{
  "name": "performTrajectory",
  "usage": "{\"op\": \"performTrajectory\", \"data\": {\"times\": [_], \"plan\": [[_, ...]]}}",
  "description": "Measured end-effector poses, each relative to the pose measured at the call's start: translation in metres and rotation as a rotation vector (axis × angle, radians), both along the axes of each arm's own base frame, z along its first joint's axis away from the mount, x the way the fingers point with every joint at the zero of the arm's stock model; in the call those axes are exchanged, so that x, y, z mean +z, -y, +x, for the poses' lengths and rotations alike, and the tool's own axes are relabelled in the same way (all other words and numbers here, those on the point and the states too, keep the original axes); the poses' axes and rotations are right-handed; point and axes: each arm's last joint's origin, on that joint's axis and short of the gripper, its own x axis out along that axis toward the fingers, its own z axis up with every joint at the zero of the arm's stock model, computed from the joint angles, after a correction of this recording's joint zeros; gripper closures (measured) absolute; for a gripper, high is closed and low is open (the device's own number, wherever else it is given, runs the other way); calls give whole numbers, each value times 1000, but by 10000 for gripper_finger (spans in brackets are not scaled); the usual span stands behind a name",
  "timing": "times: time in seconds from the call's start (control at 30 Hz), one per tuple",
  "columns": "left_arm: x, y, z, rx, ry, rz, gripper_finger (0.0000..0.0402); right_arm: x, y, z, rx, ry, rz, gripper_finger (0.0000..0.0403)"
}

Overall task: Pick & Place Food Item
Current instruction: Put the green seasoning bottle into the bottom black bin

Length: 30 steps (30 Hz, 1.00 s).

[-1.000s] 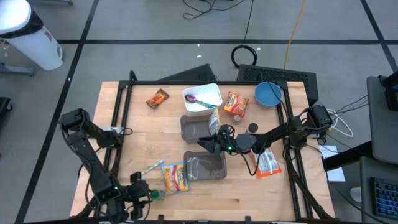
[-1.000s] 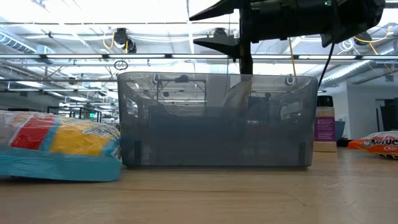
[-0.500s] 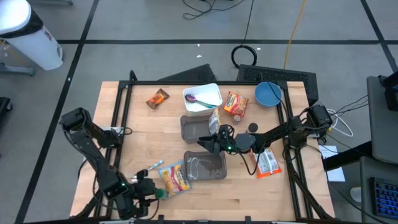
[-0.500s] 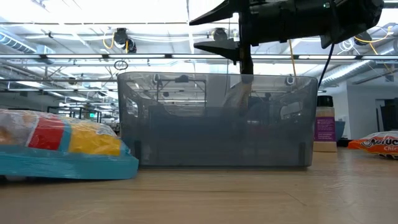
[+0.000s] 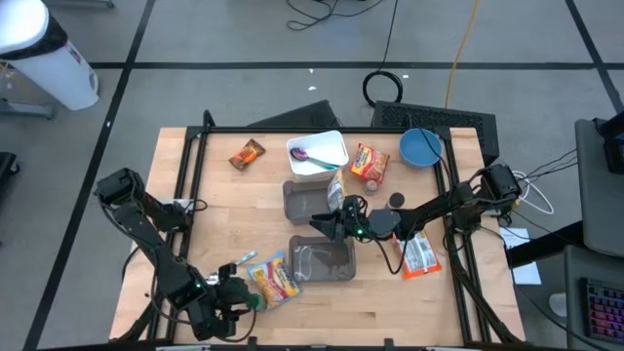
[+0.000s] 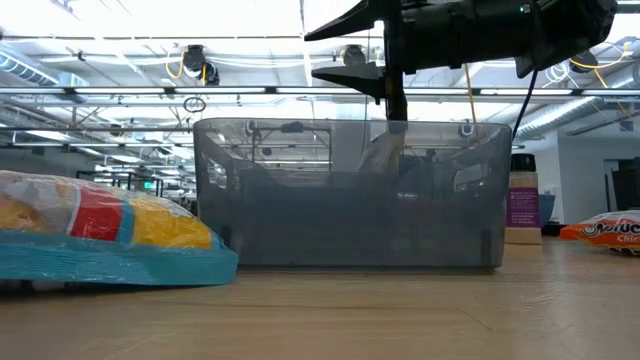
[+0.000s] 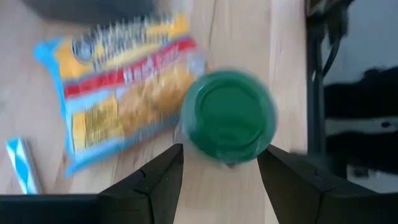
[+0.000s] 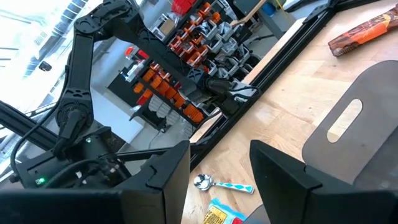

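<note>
High view puts the left gripper [image 5: 242,300] low at the near left of the bench [image 5: 224,205]. Its jaws look closed on a green-capped jar [image 5: 253,303], which stands just beside the noodle packet [image 5: 275,278]. In the left wrist view the green cap [image 7: 228,117] fills the gap between the two dark fingers [image 7: 163,171], so the hold seems to be on the body under the cap. That would keep the jar upright while it is carried. The noodle packet lies flat, with its far end against the near grey bin [image 5: 325,261]. A spoon with a blue-and-white handle [image 5: 239,261] lies just beside the packet.

The right gripper [image 5: 320,223] hangs over the gap between the near grey bin and the far grey bin [image 5: 304,202]. Its jaws stand partly apart and hold nothing. From there it is probably waiting, well placed to reach either bin.

The near grey bin looks empty, both from above and through its wall in the low view [image 6: 350,200]. The far grey bin seems to hold one pale packet [image 5: 336,189] leaning at its right end; what that packet is cannot be told. A white square bowl [image 5: 319,154] behind the bins carries a purple spoon [image 5: 304,154]. A blue bowl [image 5: 420,146] at the far right shows nothing inside. Three other snack packets lie loose on the bench, outside any container.
</note>
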Motion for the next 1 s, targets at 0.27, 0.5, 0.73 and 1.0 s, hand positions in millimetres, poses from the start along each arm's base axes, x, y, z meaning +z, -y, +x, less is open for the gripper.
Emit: {"op": "performTrajectory", "data": {"times": [0.27,0.5,0.73,1.0], "plan": [[-5,2,-19,40,-113,4,188,0,0,0,1,-1,-5,243],[-6,11,-41,87,-179,-40,188,-1,0,0,1,-8,-9,243],[-7,20,-57,27,-300,-96,188,-1,0,0,1,-9,-17,243],[-8,20,-59,35,-326,-107,168,-1,0,0,1,-15,-18,243]]}}
